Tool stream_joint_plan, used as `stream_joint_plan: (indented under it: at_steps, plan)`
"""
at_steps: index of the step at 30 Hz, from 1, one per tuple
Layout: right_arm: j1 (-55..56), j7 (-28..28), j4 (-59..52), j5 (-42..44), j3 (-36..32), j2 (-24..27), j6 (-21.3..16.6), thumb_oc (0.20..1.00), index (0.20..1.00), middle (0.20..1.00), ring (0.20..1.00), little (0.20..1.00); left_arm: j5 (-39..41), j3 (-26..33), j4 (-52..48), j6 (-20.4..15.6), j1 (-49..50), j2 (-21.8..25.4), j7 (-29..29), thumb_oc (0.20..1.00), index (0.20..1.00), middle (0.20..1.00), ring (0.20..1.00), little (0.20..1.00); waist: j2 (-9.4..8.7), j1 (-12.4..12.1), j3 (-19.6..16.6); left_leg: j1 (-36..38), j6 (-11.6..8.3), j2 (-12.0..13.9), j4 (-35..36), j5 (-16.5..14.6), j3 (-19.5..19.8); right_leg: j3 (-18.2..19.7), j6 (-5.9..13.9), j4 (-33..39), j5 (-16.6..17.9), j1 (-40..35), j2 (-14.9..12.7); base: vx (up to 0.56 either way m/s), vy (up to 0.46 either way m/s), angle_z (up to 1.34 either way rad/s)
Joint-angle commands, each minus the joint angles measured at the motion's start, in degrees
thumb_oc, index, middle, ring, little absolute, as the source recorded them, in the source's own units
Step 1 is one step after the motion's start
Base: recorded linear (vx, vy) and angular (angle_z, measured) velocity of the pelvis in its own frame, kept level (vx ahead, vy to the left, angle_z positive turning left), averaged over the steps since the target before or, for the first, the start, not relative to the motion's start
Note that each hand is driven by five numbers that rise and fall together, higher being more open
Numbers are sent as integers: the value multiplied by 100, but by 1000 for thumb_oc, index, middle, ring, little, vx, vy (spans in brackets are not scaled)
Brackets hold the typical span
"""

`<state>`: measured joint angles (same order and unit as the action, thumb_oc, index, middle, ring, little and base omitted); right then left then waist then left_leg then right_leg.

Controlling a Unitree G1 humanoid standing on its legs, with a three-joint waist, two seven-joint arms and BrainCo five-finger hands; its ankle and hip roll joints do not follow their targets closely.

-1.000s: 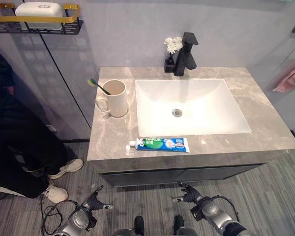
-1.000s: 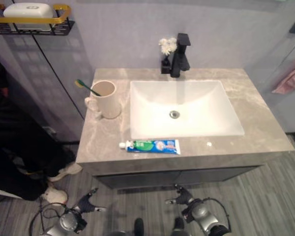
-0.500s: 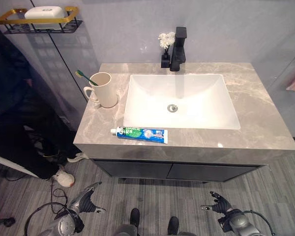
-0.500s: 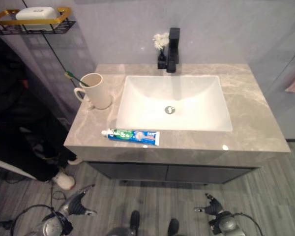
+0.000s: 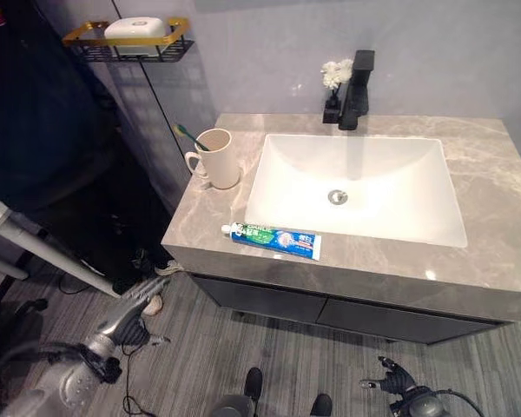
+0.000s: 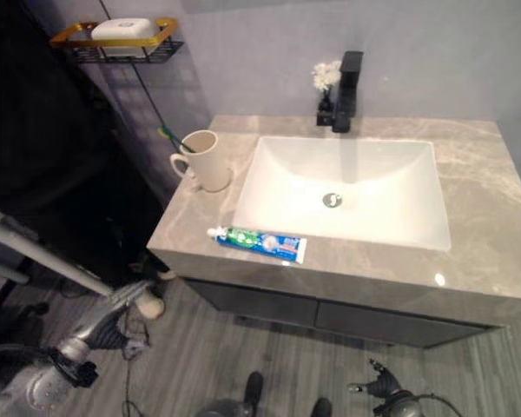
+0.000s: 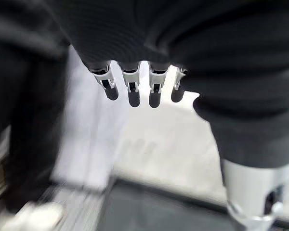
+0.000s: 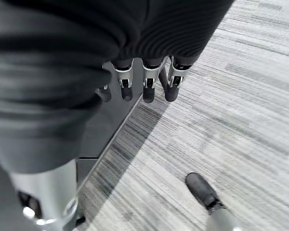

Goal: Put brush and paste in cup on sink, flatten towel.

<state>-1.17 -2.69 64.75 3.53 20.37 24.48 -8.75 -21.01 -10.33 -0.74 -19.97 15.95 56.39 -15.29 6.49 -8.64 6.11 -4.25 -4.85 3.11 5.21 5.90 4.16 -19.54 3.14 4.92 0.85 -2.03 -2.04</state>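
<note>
Below, both wrist views show grey plank floor (image 8: pixel 221 120) past the robot hands (image 8: pixel 144 82).

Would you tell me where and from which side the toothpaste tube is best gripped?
Likely across the middle of the toothpaste tube, pinching its long edges from above. It lies flat near the counter's front edge, cap toward the cup, with room on both sides.
</note>
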Motion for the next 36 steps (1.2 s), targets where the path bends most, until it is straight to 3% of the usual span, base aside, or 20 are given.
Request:
stream_joint_plan:
  at_steps: [1, 16, 23, 30, 36]
  plan:
    - [-175, -123, -123, -129, 68, -120, -70, 1000, 1000, 1000, 1000, 1000, 232, 290, -48, -213, -170, 161, -263, 1000, 1000, 1000, 1000, 1000, -348, 122, -125, -298, -288, 28, -21, 229, -121, 357, 575, -199, 61, -82, -622, 0, 0, 0]
    - [43, 27, -125, -158, 80, -249, 59, 1000, 1000, 1000, 1000, 1000, 801, 1035, -628, -173, -451, 44, -286, 1000, 1000, 1000, 1000, 1000, -388, 357, -196, -184, -277, 97, -21, 116, -381, 651, 603, -64, 180, -36, -628, -1, 2, -4]
    - [167, 101, -169, -169, 41, -263, 110, 1000, 1000, 1000, 1000, 1000, 1209, 815, -649, -161, -960, -185, -53, 1000, 1000, 1000, 1000, 1000, -396, 586, -191, -180, -280, 135, -21, 65, -528, 839, 623, -26, 249, 70, -635, 5, 16, -14]
    - [271, 131, -139, -112, -48, -285, 122, 1000, 1000, 1000, 1000, 1000, 1352, 551, -610, -167, -1232, -233, 83, 1000, 1000, 1000, 1000, 1000, -423, 687, -215, -204, -269, 154, -21, 24, -623, 967, 646, -9, 308, 169, -642, 19, 21, -13]
    - [335, 170, -88, -120, -109, -301, 200, 1000, 1000, 1000, 1000, 1000, 1866, 442, -702, -117, -1396, -142, 523, 1000, 1000, 1000, 1000, 1000, -431, 832, -294, -163, -202, 148, -21, -72, -844, 1226, 706, 7, 397, 300, -674, 35, 36, -22]
